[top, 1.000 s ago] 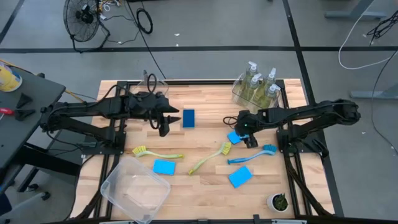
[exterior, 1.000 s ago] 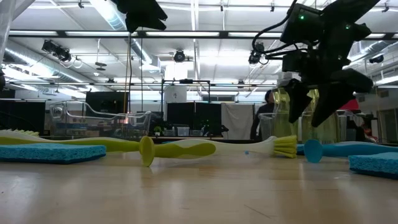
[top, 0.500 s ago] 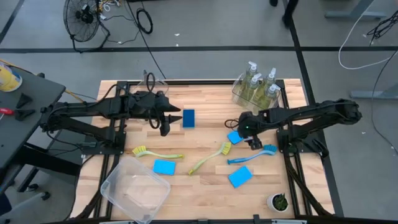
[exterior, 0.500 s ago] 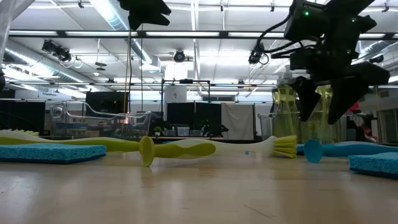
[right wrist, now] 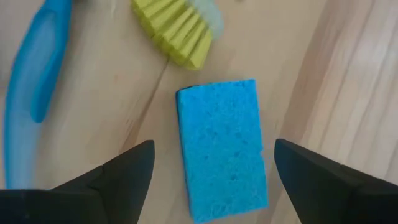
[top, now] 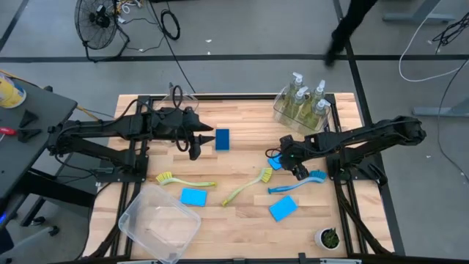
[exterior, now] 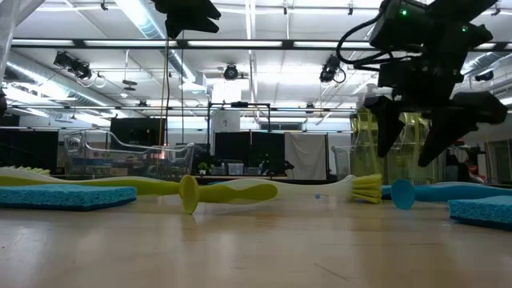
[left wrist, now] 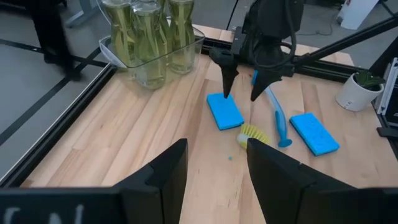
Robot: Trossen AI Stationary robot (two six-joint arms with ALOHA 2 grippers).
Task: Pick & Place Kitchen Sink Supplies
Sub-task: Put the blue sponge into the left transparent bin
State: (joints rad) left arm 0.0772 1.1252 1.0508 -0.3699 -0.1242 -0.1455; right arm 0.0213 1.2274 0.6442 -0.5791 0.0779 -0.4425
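Observation:
My right gripper [top: 292, 161] hangs open just above a flat blue sponge [right wrist: 222, 147] that lies flat on the wood. One finger stands off each long side of the sponge, and the tips [exterior: 404, 158] are clear of the table. Beside this sponge lie a yellow-green brush [top: 248, 186] and a blue brush [top: 297, 183]. Other blue sponges [top: 222, 139] [top: 194, 196] [top: 283, 208] and a second yellow-green brush [top: 183, 180] lie on the table. Soap bottles [top: 304, 101] stand in a small clear bin. My left gripper [left wrist: 214, 158] waits open, raised, left of centre.
A large clear bin [top: 160, 222] sits at the near left corner. A small white pot with a plant [top: 327, 237] stands at the near right corner. Bare wood lies in the table's middle between the arms. A person walks past beyond the far edge.
My right gripper has shifted a little toward the table's near edge over the blue sponge and has turned about its wrist. Its fingers stand about as wide apart as before. Nothing on the table has moved.

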